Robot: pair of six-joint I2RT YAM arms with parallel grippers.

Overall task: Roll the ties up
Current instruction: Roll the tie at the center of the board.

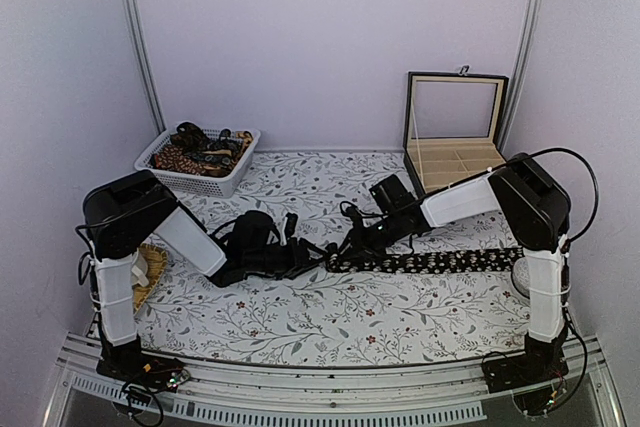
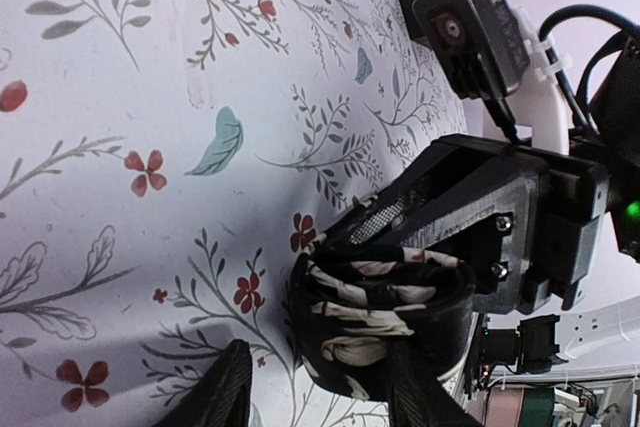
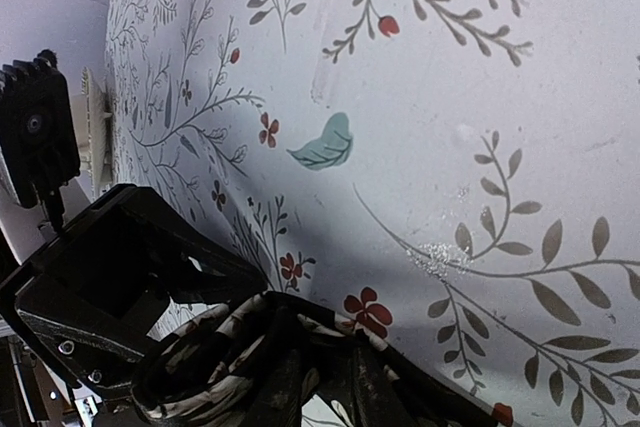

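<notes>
Black flower-specked tie lies on the floral tablecloth, its long axis running from the coiled end toward 3 o'clock. Right gripper pinches the coiled end narrowly; left gripper, from 9 o'clock, straddles it half-open.

The tie is printed black with small pale flower specks, which are seen as cream blotches in the wrist views. The tablecloth is patterned in white with grey leafy sprigs, small red flowers and a few teal leaves. Brown-orange and dark prints are shown on the ties in the white basket. The box is framed in black and lined in beige. The arms are cased in white and black.
</notes>
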